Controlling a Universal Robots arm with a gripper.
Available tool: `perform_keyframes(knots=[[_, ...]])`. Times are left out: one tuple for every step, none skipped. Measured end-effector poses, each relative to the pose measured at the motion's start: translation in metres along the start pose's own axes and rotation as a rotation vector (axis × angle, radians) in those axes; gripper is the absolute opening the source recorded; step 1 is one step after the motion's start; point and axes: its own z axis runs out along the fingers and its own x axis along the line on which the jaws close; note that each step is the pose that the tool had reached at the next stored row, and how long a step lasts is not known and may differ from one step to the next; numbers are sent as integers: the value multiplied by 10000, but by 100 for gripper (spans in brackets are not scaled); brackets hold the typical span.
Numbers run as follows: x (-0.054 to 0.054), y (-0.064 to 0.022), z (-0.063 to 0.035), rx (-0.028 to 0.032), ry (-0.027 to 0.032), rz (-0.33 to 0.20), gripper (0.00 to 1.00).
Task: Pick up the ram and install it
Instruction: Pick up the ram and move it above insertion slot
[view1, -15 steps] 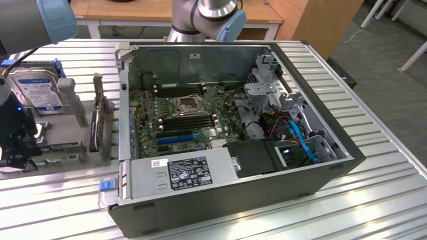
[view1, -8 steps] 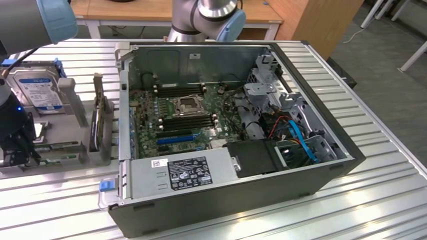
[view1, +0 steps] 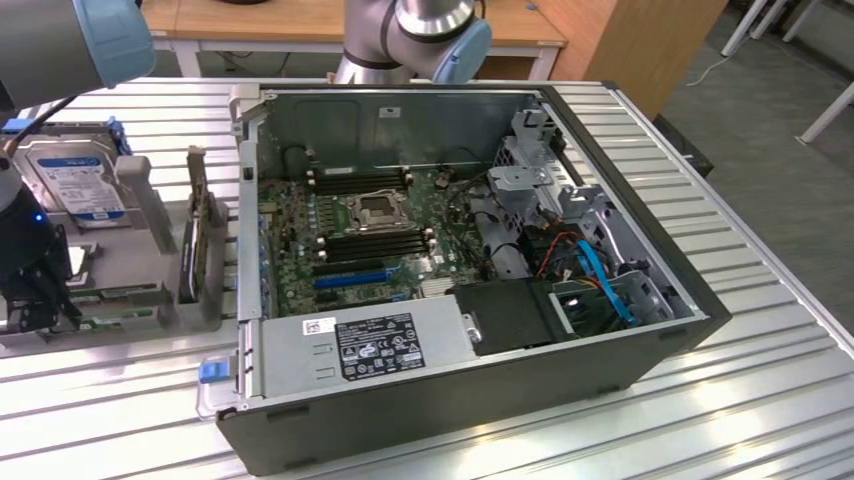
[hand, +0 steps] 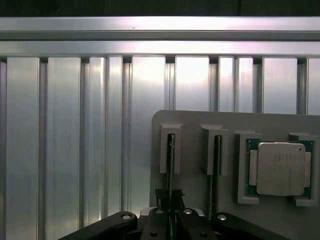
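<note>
The ram (hand: 170, 155) is a thin green stick standing on edge in a slot of the grey holder tray (hand: 200, 122). A second stick like it (hand: 216, 160) stands in the neighbouring slot. My gripper (hand: 171, 214) sits over the first stick, its black fingers (hand: 156, 220) pressed in on both sides of the board's edge. In the exterior view the gripper (view1: 34, 298) hangs low over the near end of the tray (view1: 147, 235), at that view's left. The open computer case (view1: 641, 360) lies beside it, with the motherboard's dark memory slots (view1: 380, 243) exposed.
A square silver CPU (hand: 280, 168) rests in its own pocket of the tray beside the sticks. A blue-labelled hard drive (view1: 70, 185) leans at the tray's far end. The ribbed aluminium table (hand: 65, 140) surrounds the tray. Cables and a drive cage (view1: 587, 270) fill the case's right side.
</note>
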Motion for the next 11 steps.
perform_keyframes(knots=[[0,0,0,1,0,-1,13],[0,1,0,1,0,0,13],[0,1,0,1,-1,0,13],[0,2,-1,-1,0,0,13],[0,2,-1,-1,0,0,13],[0,2,0,0,0,-1,13],[0,2,-1,-1,0,0,13],[0,3,-6,-1,0,0,13],[2,4,-34,-1,-1,1,13],[3,4,-84,-2,1,0,13],[5,4,-129,-1,1,1,13]])
